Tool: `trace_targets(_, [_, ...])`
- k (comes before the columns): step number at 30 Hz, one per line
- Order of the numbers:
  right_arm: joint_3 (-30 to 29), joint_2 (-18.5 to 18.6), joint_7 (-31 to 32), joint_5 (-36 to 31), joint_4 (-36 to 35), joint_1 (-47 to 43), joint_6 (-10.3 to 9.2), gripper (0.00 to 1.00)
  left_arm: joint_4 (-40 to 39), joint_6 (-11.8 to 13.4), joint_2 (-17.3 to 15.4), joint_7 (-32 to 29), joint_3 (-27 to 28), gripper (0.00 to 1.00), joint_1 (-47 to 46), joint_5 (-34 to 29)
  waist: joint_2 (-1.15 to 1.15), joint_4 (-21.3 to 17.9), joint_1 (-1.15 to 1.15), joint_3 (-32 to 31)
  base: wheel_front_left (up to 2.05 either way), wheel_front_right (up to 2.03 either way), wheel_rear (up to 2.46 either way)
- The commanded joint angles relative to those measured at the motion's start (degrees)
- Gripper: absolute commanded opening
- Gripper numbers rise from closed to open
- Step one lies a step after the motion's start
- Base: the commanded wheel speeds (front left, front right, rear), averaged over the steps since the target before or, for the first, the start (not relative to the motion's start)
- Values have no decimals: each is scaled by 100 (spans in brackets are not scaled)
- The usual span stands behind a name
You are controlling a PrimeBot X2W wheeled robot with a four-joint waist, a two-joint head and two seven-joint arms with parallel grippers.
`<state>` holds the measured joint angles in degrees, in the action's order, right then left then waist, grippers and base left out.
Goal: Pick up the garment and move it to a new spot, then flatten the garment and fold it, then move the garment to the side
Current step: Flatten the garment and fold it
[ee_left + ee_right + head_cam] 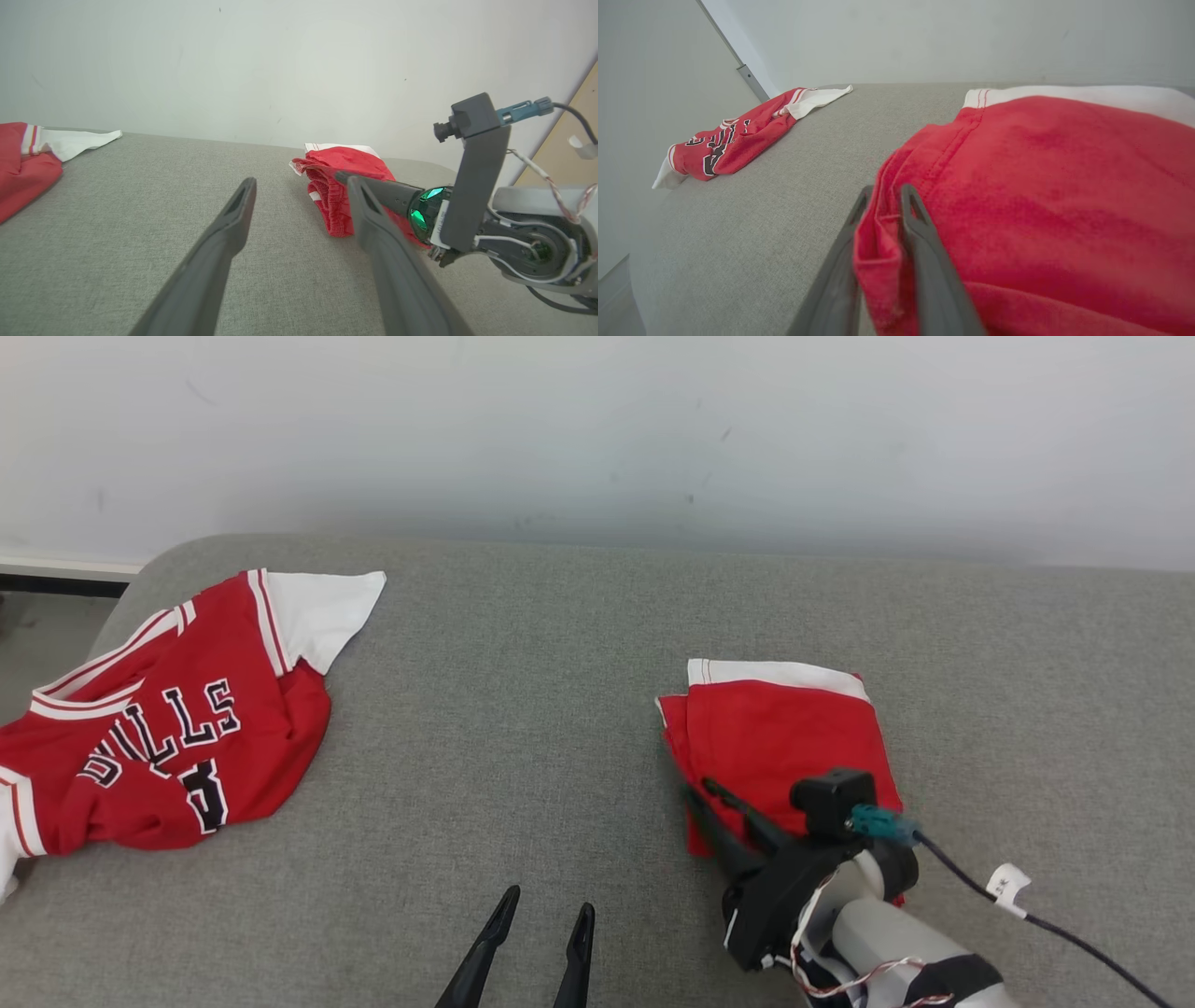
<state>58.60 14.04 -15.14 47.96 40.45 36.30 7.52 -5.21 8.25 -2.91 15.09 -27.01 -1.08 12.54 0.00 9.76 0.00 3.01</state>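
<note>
Currently right end effector (886, 191) pinches folded garment (784, 737) edge; left end effector (549, 899) open; cloth looks soft, limp; grip all layers.

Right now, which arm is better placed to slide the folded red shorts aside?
Right. The right gripper has an edge of the folded red shorts between its fingers; the left gripper hangs open over bare grey cushion, apart from them.
</note>
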Motion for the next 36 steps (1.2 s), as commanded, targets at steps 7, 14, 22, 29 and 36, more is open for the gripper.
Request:
trace_targets(7, [260, -237, -6, 301, -63, -248, -6, 100, 20, 43, -1, -8, 13, 100, 110, 59, 0, -44, 0, -71, 0, 0, 0])
trace_targets(14, [560, -104, -6, 565, -588, -241, -6, 100, 44, 75, 0, -8, 78, 100, 190, 48, 0, -181, 0, -214, 0, 0, 0])
trace_targets(22, [-107, 135, -6, -449, -865, -346, -6, 100, -1, 142, -2, -8, 253, 100, 270, 46, 0, -445, 0, -350, 0, 0, 0])
trace_targets(29, [-1191, 185, -6, -1747, -1119, -793, -6, 100, -82, 186, -58, -8, 597, 100, 324, -36, 0, -712, 0, -429, 0, 0, 0])
trace_targets(36, [-2381, 172, -6, -2744, -1566, -1428, -6, 100, -119, 239, -157, -8, 994, 100, 472, -165, 0, -963, 0, -545, 0, 0, 0])
